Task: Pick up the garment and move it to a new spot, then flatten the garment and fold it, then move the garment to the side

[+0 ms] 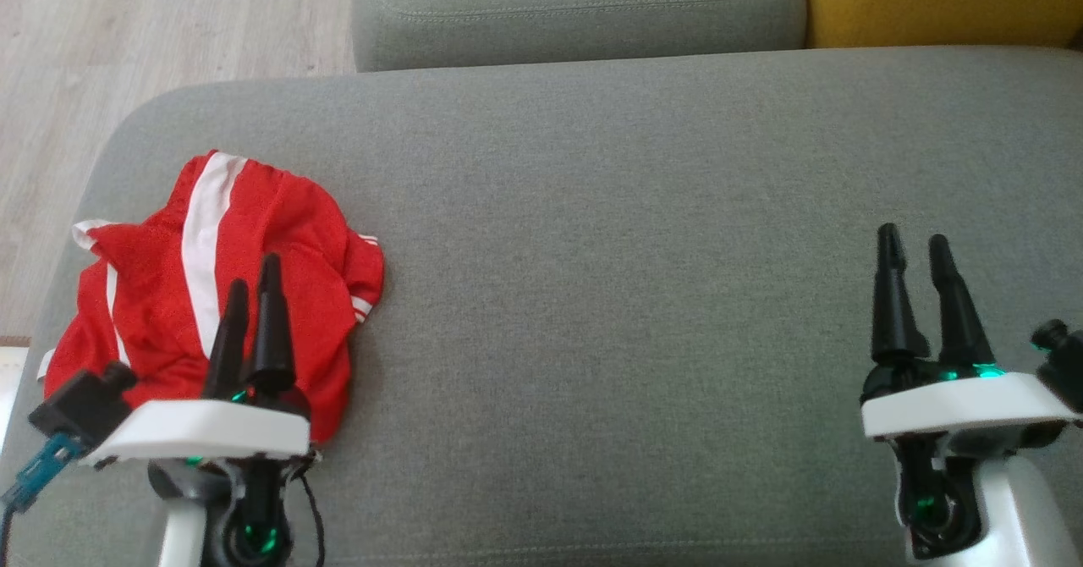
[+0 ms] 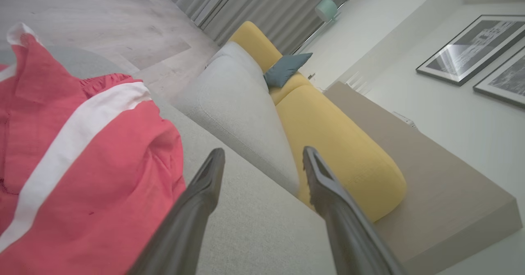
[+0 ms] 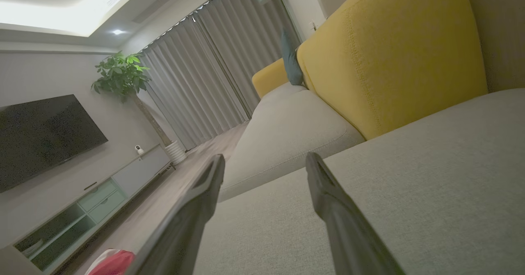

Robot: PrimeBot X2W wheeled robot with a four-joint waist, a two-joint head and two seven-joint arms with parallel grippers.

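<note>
The garment (image 1: 211,288) is a crumpled red piece with white stripes, bunched at the left end of the grey cushion (image 1: 609,254). My left gripper (image 1: 254,271) hangs over its near right part, open, with nothing between the fingers. In the left wrist view the garment (image 2: 82,156) lies to the left of the open left gripper (image 2: 264,156). My right gripper (image 1: 914,241) is open over bare cushion at the far right, well away from the garment. A small red corner of the garment (image 3: 115,262) shows low in the right wrist view, beside the open right gripper (image 3: 265,160).
A second grey cushion (image 1: 575,8) and a yellow cushion (image 1: 939,0) lie beyond the far edge. Wooden floor (image 1: 127,34) drops off to the left. A TV (image 3: 41,135), a low cabinet (image 3: 82,209) and a plant (image 3: 123,74) stand across the room.
</note>
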